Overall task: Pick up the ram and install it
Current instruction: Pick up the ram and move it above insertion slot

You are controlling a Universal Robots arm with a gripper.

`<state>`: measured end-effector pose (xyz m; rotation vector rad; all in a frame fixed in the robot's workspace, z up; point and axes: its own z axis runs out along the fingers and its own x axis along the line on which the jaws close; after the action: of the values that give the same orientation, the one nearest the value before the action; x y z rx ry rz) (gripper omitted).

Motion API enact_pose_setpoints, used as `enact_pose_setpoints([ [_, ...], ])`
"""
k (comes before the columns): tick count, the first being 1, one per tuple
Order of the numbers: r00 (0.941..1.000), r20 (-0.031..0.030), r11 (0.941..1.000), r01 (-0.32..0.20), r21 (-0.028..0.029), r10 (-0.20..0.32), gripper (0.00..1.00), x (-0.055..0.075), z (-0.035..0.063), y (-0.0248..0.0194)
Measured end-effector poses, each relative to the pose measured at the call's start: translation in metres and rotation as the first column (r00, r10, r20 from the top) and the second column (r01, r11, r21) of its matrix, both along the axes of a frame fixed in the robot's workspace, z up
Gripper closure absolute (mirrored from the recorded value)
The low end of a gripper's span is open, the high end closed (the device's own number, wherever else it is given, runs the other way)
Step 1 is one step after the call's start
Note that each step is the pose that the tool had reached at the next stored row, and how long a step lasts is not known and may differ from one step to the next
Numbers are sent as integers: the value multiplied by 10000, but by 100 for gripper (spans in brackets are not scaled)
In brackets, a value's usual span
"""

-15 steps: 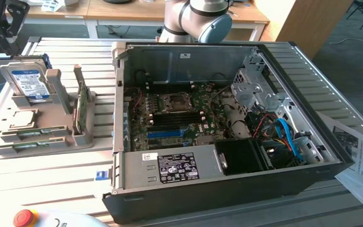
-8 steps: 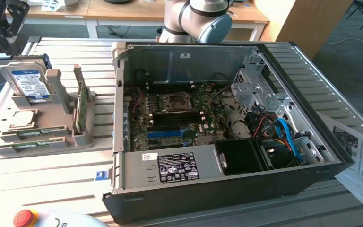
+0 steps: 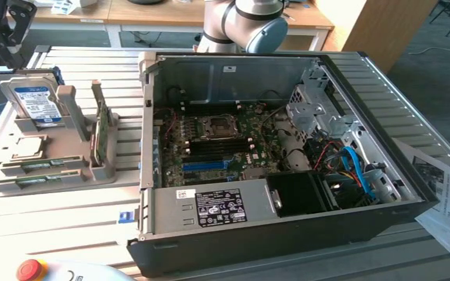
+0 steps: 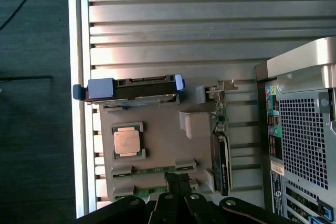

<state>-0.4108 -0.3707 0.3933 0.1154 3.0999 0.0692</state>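
Two slim green ram sticks lie flat in the front slots of a grey parts tray, one ram just behind the other. In the wrist view the same two sticks sit beside my dark fingertips. My gripper is shut with nothing in it and hangs above the tray. In the exterior view the gripper is a dark shape at the far left, over the tray's back end. The open computer case shows its motherboard with long black slots.
On the tray also stand a silver hard drive with a blue-white label, an upright green expansion card and a flat CPU. The tray and case sit on a slatted metal table. A red stop button is at the front edge.
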Motion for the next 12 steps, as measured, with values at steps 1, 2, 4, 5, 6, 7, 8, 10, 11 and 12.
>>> enact_pose_setpoints([
  [1, 10000, 1, 10000, 0, 1, 0, 90, 0, -1, -6],
  [2, 10000, 2, 10000, 1, 0, -1, 90, -1, -1, -17],
  [4, 10000, 1, 10000, 1, 0, -1, 90, -2, 0, -40],
  [5, 10000, 2, 10000, 2, 1, -2, 90, -3, -1, -51],
  [6, 10000, 1, 10000, 2, 0, -2, 90, -3, 0, -63],
  [7, 10000, 1, 10000, 2, 0, -2, 90, -4, 0, -75],
  [8, 10000, 0, 10000, 2, 0, -2, 90, -5, 0, -87],
  [10, 10000, 2, 10000, 1, 1, -1, 90, -6, -1, -104],
  [11, 10000, 2, 10000, 1, 1, -1, 90, -6, -1, -111],
  [12, 10000, 1, 10000, 2, 0, -2, 90, -7, 0, -119],
])
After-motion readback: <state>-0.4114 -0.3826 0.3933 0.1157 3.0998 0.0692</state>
